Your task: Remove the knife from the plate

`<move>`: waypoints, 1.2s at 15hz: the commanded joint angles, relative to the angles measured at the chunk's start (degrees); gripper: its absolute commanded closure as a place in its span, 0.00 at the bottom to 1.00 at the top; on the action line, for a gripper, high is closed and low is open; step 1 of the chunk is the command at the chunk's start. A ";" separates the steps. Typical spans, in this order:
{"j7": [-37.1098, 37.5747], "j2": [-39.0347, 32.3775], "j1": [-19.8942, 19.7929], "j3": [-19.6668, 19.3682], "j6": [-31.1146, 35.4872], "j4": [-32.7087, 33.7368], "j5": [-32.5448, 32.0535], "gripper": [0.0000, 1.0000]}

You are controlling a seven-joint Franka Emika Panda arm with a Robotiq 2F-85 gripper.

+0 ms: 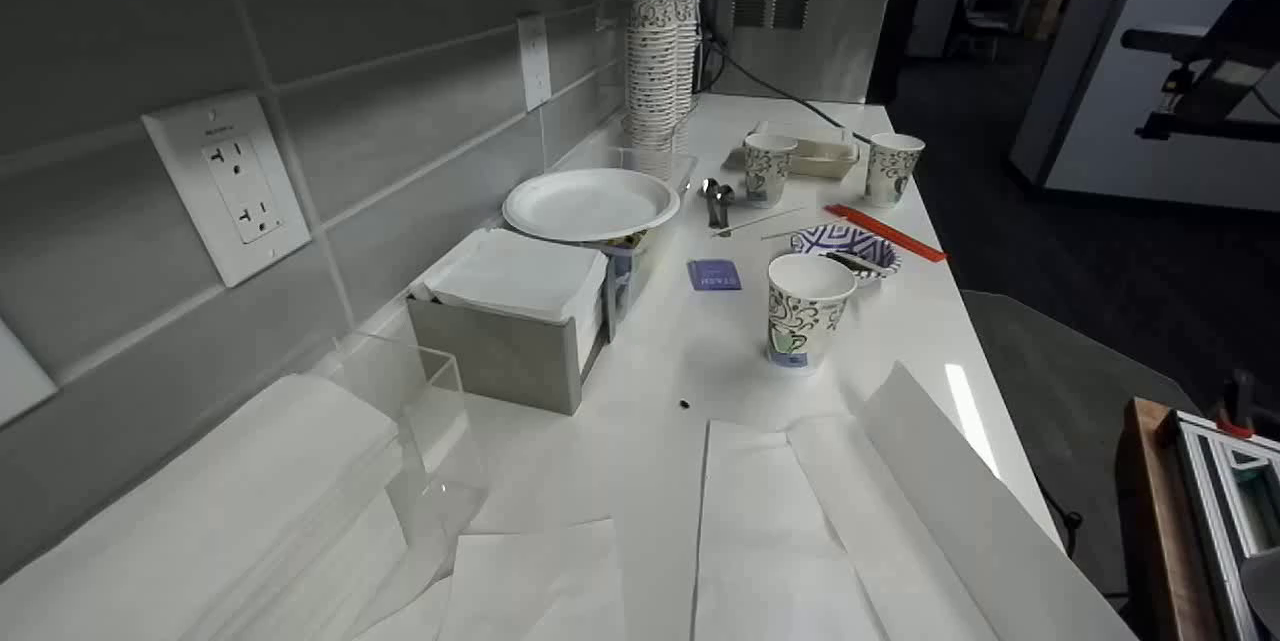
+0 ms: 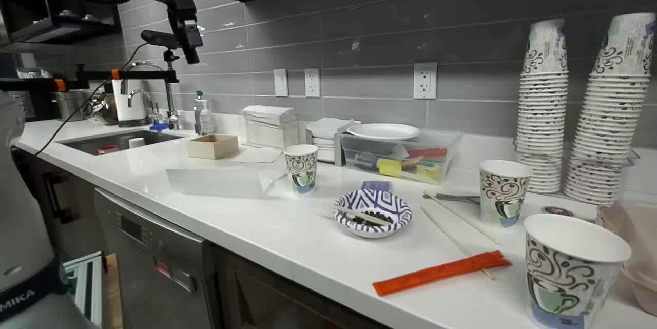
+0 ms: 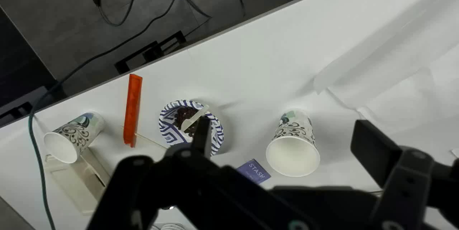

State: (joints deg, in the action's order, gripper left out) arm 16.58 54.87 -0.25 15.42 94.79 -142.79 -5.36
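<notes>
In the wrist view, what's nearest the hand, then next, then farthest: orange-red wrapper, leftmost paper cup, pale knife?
1. Pale knife: in the patterned bowl, one end over its rim.
2. Orange-red wrapper: farther left, on the counter.
3. Leftmost paper cup: beyond the wrapper.

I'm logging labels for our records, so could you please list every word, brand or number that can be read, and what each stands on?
"STASH": flat rectangular purple packet; the smaller line beneath is too blurred to read.
"MIKA": dark band on the pale grey robot arm, beginning right at the picture's edge.
Too small to read: the print on the white rectangular outlet plate; any print on the white scroll-patterned paper cups.
</notes>
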 commanded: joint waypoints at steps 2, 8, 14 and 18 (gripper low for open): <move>0.57 -0.28 0.85 -0.50 -0.19 0.17 -0.50 0.00; 0.57 -0.28 0.85 -0.50 -0.19 0.17 -0.50 0.00; 0.57 -0.28 0.85 -0.50 -0.19 0.17 -0.50 0.00; 1.63 -2.46 -1.80 -5.55 1.18 -1.20 1.00 0.00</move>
State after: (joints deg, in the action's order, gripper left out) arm 17.27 54.46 -0.57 13.66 94.79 -142.96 -5.25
